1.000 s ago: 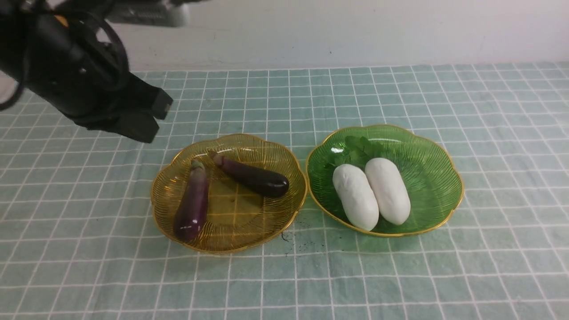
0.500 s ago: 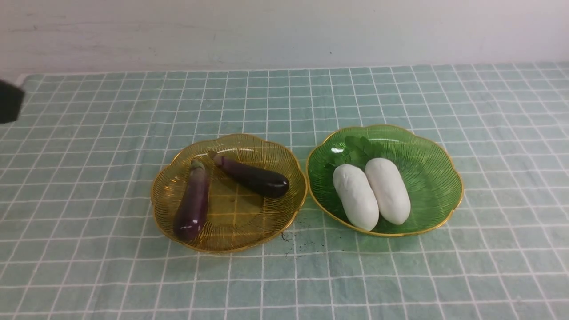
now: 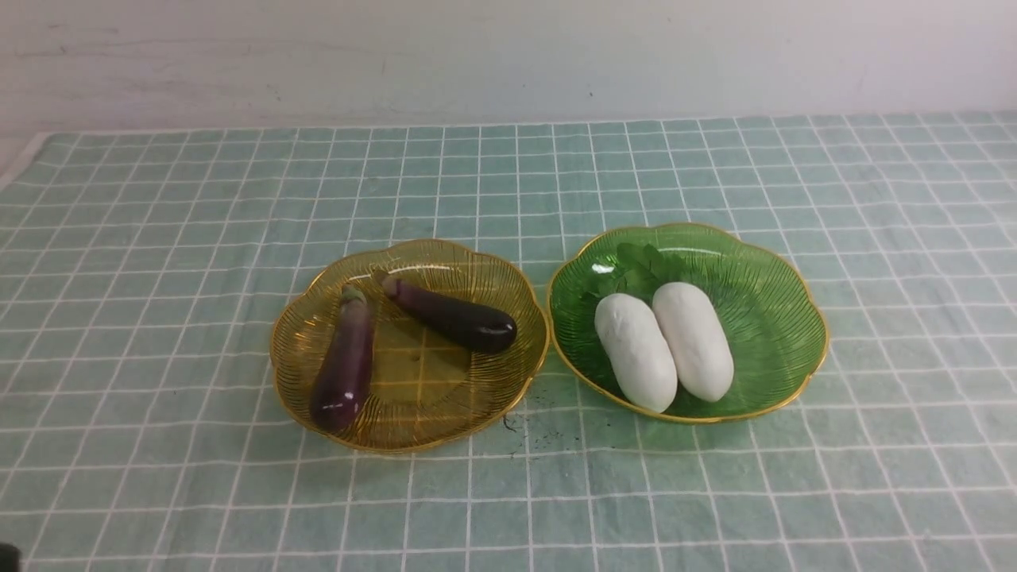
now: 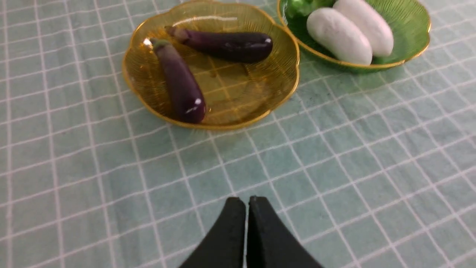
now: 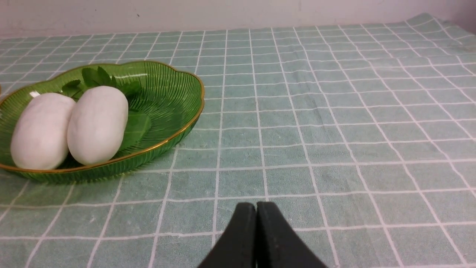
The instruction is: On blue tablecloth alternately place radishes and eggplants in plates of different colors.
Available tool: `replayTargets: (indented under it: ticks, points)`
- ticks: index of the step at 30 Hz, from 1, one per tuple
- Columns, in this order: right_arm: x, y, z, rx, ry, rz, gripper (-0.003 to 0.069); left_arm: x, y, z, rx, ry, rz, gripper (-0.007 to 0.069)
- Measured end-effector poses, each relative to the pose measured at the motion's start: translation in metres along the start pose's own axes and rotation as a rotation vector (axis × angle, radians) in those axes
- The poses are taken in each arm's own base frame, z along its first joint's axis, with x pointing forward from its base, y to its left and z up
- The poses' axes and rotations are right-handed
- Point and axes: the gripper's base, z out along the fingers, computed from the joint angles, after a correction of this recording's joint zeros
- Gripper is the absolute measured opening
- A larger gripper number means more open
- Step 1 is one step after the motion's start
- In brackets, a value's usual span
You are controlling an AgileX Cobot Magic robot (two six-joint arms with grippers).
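Note:
On the blue tablecloth (image 3: 508, 175) stand two plates side by side. The amber-yellow plate (image 3: 477, 413) on the left holds two dark-purple eggplants (image 3: 344, 361) (image 3: 453, 316). In the green plate (image 3: 783, 318) on the right lie two white radishes (image 3: 636, 351) (image 3: 694, 340), their green leaves pointing away. The left wrist view has my left gripper (image 4: 247, 201) shut and empty above bare cloth, short of the amber plate (image 4: 275, 96). My right gripper (image 5: 256, 206) is shut and empty over the cloth, beside the green plate (image 5: 174, 93). Neither gripper's fingers appear in the front view.
A pale wall (image 3: 508, 56) runs along the far edge of the cloth. A small dark smudge (image 3: 524, 429) marks the cloth between the plates' near rims. The cloth's left edge (image 3: 20, 163) shows at the far left.
The left arm, which hung over the cloth at the upper left a second ago, has drawn back out of the front view. The plates, eggplants and radishes have not moved.

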Motion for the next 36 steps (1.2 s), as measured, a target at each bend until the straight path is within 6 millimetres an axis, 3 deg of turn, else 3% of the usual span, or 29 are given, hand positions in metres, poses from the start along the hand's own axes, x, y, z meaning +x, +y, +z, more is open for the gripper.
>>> replayTargets:
  ticks: [7, 11, 22, 25, 31, 36]
  points:
    - [0.000, 0.000, 0.000, 0.001, 0.000, 0.000, -0.0015, 0.013, 0.010, 0.022, -0.045, -0.378, -0.045, -0.0007]
    - [0.000, 0.000, 0.000, 0.001, 0.000, 0.000, -0.0015, 0.015, 0.015, 0.030, -0.071, -0.489, -0.057, -0.0007]
    - [0.000, 0.000, 0.000, 0.001, 0.000, -0.004, -0.0015, 0.022, 0.016, 0.036, -0.084, -0.460, -0.038, -0.0007]
    - [0.000, 0.000, 0.000, 0.001, 0.000, -0.005, -0.0015, 0.029, 0.017, 0.039, -0.093, -0.379, -0.005, -0.0007]
    - [0.000, 0.000, 0.000, 0.001, 0.000, -0.005, -0.0015, 0.070, 0.023, 0.055, -0.147, -0.243, 0.038, -0.0007]
    - [0.000, 0.000, 0.000, 0.001, 0.000, -0.005, -0.0015, 0.102, 0.033, 0.066, -0.276, -0.223, -0.032, -0.0007]
